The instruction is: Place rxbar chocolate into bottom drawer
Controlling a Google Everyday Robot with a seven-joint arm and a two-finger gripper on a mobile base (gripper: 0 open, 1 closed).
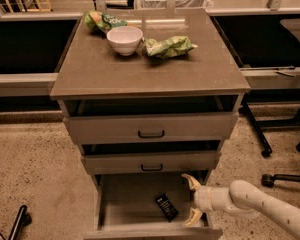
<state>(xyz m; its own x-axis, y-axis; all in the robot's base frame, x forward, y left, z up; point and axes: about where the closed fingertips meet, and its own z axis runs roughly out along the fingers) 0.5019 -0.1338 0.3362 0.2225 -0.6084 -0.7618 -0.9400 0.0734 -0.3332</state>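
Observation:
The rxbar chocolate, a small black bar with white lettering, lies flat on the grey floor of the bottom drawer, which is pulled open. My gripper is inside the drawer at its right side, just right of the bar and apart from it. Its two yellowish fingers are spread open and hold nothing. My white arm reaches in from the lower right.
Two shallower grey drawers with black handles sit above, slightly ajar. On the cabinet top stand a white bowl and two green snack bags. Chair legs with castors stand to the right. A black object lies on the floor at lower left.

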